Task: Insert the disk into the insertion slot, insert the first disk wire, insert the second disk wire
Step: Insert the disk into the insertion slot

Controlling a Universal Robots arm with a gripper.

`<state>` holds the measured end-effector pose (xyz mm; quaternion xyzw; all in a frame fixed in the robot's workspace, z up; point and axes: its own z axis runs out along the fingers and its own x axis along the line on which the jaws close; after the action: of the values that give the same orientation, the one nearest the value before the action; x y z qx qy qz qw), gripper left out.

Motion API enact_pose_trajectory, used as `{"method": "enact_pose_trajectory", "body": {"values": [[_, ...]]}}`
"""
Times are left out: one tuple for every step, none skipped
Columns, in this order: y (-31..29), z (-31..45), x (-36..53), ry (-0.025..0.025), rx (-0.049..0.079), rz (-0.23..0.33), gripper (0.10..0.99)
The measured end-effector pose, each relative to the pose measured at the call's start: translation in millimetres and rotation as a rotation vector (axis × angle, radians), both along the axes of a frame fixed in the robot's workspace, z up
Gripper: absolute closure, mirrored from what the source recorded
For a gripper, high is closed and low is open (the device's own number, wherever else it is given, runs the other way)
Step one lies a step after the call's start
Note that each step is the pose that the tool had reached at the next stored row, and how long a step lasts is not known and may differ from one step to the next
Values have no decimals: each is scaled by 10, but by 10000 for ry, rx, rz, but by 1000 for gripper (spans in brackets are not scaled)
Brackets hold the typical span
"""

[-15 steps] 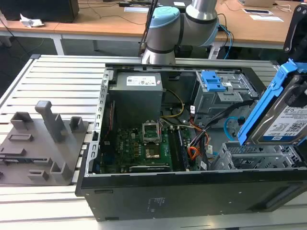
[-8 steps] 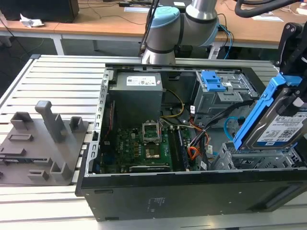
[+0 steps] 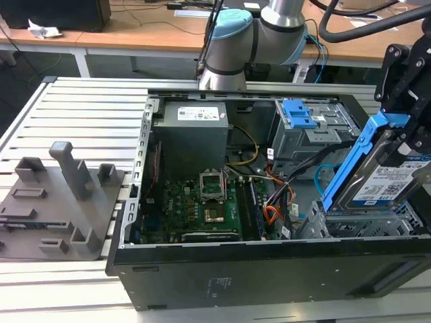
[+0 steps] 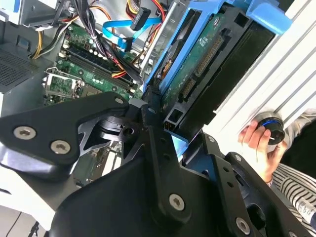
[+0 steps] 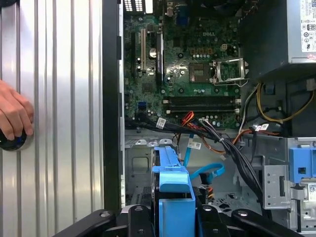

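Note:
The disk (image 3: 380, 178), a silver-black drive with a white label in a bright blue carrier, hangs tilted at the exterior view's right. Its lower end is just above the insertion slot (image 3: 367, 222), a bay of light grey perforated metal in the corner of the case. My black gripper (image 3: 404, 94) is shut on the disk's upper end. In the second wrist view the fingers (image 4: 153, 133) clamp the disk (image 4: 207, 64). The first wrist view has the blue carrier (image 5: 173, 187) between the fingers. A blue flat cable (image 3: 322, 176) and a bundle of coloured wires (image 3: 273, 195) lie loose beside the slot.
The open black case (image 3: 269, 269) holds a motherboard (image 3: 202, 202), a power supply (image 3: 192, 131) and a taller grey cage with a blue clip (image 3: 300, 114). A grey fixture (image 3: 60, 195) sits on the slatted table. A person's hand (image 5: 12, 116) rests on a knob beside the case.

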<state>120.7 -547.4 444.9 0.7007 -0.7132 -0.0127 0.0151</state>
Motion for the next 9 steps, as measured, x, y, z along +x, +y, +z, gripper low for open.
{"method": "enact_pose_trajectory", "body": {"values": [[5,-19,0,0,1,0,722],[6,-31,0,0,1,0,722],[6,-44,0,0,-1,0,722],[6,-57,0,0,-2,0,722],[6,-68,0,0,-1,0,722],[6,-86,0,0,1,0,722],[6,-97,0,0,0,1,722],[6,-120,0,0,1,0,722],[6,-135,0,0,1,-1,722]]}}
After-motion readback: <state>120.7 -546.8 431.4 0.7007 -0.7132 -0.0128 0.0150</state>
